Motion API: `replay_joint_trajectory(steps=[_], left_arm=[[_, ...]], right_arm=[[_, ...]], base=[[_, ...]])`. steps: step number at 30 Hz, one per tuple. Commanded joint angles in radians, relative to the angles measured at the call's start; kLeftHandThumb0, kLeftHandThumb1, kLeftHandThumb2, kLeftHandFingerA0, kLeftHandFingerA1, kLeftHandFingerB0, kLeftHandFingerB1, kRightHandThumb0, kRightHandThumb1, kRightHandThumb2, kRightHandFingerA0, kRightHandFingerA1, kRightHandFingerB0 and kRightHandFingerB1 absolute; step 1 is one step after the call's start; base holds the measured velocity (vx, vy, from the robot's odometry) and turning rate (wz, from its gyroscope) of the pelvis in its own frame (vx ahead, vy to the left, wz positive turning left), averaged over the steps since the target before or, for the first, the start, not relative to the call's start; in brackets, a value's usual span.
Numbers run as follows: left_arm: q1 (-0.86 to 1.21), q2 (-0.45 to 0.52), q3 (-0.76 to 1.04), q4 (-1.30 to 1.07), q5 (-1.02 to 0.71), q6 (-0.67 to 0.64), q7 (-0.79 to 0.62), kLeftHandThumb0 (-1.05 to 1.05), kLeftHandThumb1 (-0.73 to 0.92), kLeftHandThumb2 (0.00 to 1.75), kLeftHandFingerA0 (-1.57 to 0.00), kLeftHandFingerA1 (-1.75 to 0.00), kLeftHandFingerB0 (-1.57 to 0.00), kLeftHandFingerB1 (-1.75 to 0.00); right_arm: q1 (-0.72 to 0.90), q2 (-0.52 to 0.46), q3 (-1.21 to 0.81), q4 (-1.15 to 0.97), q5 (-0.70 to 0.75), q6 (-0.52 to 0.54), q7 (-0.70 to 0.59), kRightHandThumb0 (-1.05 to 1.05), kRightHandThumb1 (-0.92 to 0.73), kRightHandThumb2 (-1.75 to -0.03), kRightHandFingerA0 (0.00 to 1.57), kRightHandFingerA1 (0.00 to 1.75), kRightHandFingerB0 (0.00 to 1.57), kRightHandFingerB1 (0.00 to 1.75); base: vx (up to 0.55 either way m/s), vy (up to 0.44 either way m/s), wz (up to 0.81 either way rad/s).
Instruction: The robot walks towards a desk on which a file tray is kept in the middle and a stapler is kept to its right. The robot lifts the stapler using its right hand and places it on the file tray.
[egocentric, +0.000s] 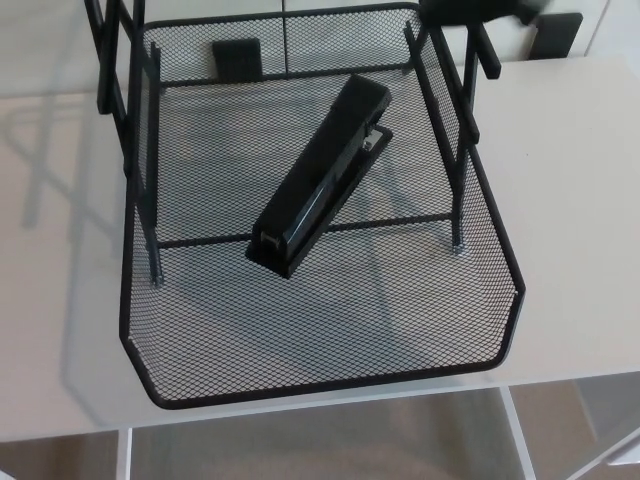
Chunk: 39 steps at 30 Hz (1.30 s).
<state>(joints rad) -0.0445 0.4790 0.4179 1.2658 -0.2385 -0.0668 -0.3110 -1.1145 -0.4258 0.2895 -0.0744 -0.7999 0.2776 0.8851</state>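
Stapler, glossy black, oblong, diagonal on black wire-mesh file tray, one hand partly seen at the top edge.

On my screen the black wire-mesh metal file tray shows a fine woven mesh with a matt, slightly rough coating, framed by smooth solid rods. The long black stapler has a smooth, softly glossy top casing with a pale sheen toward its 7 o'clock end. I can't tell whether it is plastic or painted metal. The off-white tabletop looks smooth and matt.
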Motion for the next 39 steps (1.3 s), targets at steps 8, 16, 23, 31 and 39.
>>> replay_joint_trajectory(steps=[8, 16, 23, 31, 39], left_arm=[[0.022, 0.013, 0.016, 0.010, -0.005, -0.037, 0.001, -1.05, 0.79, 0.89, -0.33, -1.66, -0.07, -1.55], [0.017, 0.010, 0.024, 0.006, -0.013, -0.047, 0.000, -1.05, 0.86, 0.85, -0.37, -1.72, -0.16, -1.54], [0.027, 0.013, 0.049, 0.003, -0.036, -0.037, 0.008, -1.05, 0.80, 0.92, -0.33, -1.75, -0.08, -1.66], [0.019, 0.011, 0.053, 0.014, -0.032, -0.031, 0.012, -1.05, 0.83, 0.84, -0.35, -1.73, -0.14, -1.49], [0.018, 0.009, 0.060, 0.012, -0.030, -0.031, 0.013, -1.05, 0.82, 0.86, -0.41, -1.74, -0.19, -1.52]], right_arm=[[0.479, -0.382, -0.879, -0.341, 0.399, -0.024, 0.244, -0.90, -0.60, -0.89, 0.00, 0.01, 0.13, 0.14], [0.758, -0.385, -1.275, -0.193, 0.367, -0.055, 0.188, -1.01, -0.69, -0.98, 0.00, 0.00, 0.09, 0.17], [0.996, -0.308, -1.402, 0.168, 0.383, -0.240, -0.185, -0.95, -0.65, -1.00, 0.00, 0.15, 0.09, 0.29], [1.130, -0.136, -1.356, 0.360, 0.406, -0.231, -0.412, -0.44, -0.23, -0.94, 0.00, 0.54, 0.03, 0.55], [1.074, 0.006, -1.434, 0.648, 0.582, -0.310, -0.561, -0.93, -0.63, -0.59, 0.02, 0.58, 0.17, 0.71]], base=[[0.00, 0.000, 0.00], [0.00, 0.000, 0.00], [0.00, 0.000, 0.00], [0.00, 0.000, 0.00], [0.00, 0.000, 0.00]])
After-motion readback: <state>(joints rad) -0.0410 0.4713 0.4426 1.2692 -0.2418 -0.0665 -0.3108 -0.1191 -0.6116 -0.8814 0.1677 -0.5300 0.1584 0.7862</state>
